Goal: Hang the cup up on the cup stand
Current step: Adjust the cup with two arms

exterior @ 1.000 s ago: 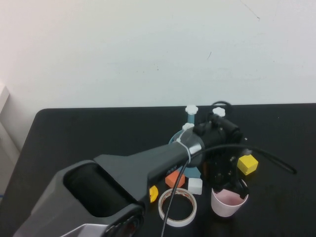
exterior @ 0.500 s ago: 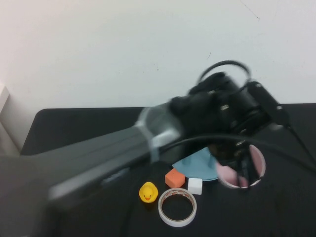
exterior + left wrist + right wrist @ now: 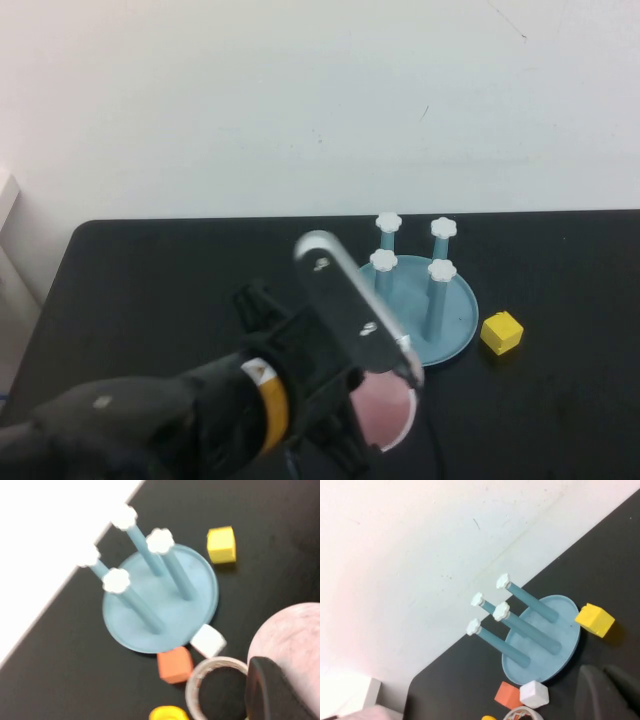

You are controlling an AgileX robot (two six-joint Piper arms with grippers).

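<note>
You're looking at a lab-style test bench here: a plain black table (image 3: 150,270) pushed against a bare white wall (image 3: 300,100), set with loose props, a yellow block (image 3: 501,332), an orange block (image 3: 175,664), a white cube (image 3: 207,641), a tape ring (image 3: 210,680).

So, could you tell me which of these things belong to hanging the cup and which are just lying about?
Part of the job:
- cup, held by the left gripper, lifted near the stand
- cup stand, all four posts bare

Just lying about:
- yellow block
- orange block
- white block
- tape ring
- right gripper, off to the side, holding nothing
</note>
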